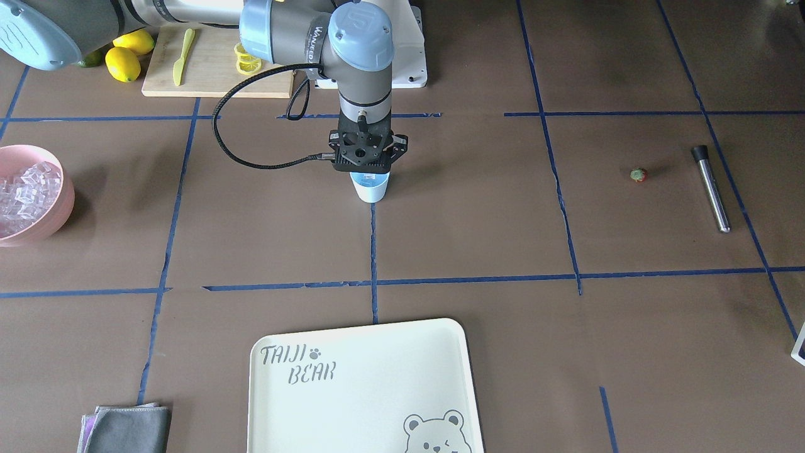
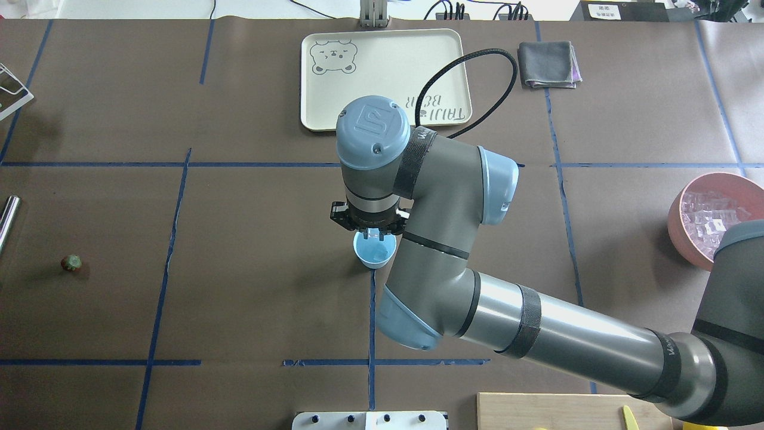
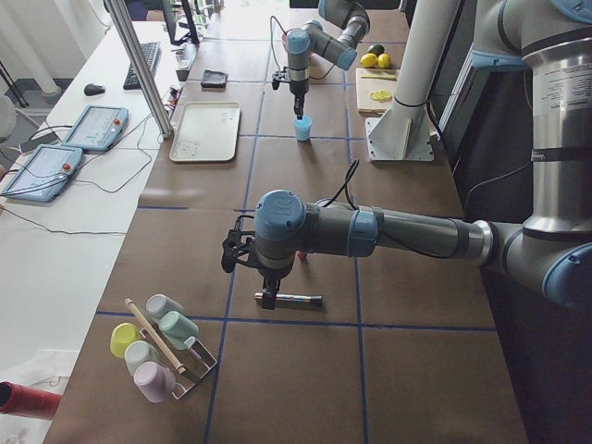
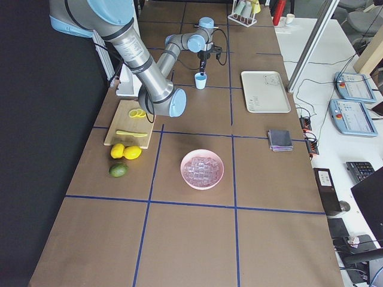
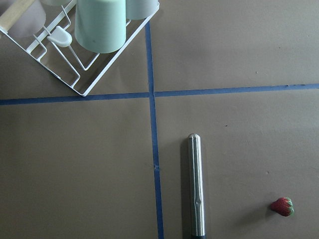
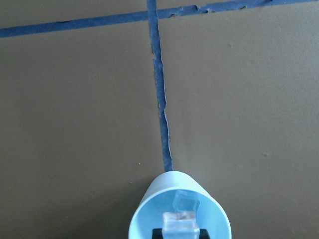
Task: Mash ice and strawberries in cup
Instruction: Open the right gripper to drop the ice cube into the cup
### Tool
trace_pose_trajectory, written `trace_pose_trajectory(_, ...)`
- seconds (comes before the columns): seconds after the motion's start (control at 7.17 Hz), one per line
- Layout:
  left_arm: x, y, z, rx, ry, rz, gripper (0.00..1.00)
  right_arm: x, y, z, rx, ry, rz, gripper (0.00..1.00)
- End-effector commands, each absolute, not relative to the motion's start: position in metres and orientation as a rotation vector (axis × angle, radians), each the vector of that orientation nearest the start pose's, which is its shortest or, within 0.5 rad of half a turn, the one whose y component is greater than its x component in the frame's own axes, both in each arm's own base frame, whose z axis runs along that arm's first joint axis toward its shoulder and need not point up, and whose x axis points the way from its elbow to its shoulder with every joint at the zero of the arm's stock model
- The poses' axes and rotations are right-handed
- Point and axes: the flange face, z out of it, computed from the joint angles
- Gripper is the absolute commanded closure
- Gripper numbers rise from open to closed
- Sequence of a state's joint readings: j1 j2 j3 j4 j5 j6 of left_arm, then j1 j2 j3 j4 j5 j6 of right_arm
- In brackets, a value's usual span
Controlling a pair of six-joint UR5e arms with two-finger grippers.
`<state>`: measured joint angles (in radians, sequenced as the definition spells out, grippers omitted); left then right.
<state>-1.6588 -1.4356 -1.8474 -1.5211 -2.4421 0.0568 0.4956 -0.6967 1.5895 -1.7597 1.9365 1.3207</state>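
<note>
Right gripper (image 2: 371, 232) hangs over the cup (image 2: 375, 254), fingers seemingly clamped on an ice cube (image 6: 179, 223), evidently for release inside; left gripper (image 3: 267, 296) hovers above the metal rod (image 5: 196, 184), open.

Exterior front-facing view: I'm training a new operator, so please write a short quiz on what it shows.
1. True or false: the strawberry is already in the light-blue cup.
2. Which arm's gripper hangs over the cup? A) left B) right
3. Fill in: the spare ice cubes lie in the pink ____.
Key: 1 false, it lies apart, near the metal muddler; 2 B, the right gripper; 3 bowl.
</note>
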Motion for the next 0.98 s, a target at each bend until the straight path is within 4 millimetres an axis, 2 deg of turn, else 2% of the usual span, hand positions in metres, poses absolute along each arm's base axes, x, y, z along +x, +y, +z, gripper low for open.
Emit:
trace_pose_trajectory(0.0,-0.0950,-0.4295,0.5833,0.147,0.862,0.011,0.00,-0.5758,-0.4205,0.1347,-0.088,-0.779,0.099,0.86)
trace_pose_trajectory(0.14,-0.0950,-0.4296,0.5832,0.149,0.862,0.011,0.00,-0.5768,-0.4181,0.1350,-0.094,-0.780,0.095,0.80)
trace_pose_trajectory(0.42,-0.0950,-0.4295,0.5841,0.146,0.862,0.010,0.00,-0.5783,-0.4153,0.1336,-0.104,-0.785,0.087,0.49)
trace_pose_trajectory(0.56,-0.0950,-0.4295,0.5833,0.147,0.862,0.011,0.00,-0.5771,-0.4147,0.1330,-0.103,-0.788,0.086,0.40)
trace_pose_trajectory(0.7,-0.0950,-0.4295,0.5833,0.147,0.862,0.011,0.00,-0.5766,-0.4144,0.1313,-0.102,-0.790,0.087,0.23)
trace_pose_trajectory(0.84,-0.0950,-0.4295,0.5833,0.147,0.862,0.011,0.00,-0.5766,-0.4144,0.1302,-0.101,-0.792,0.087,0.15)
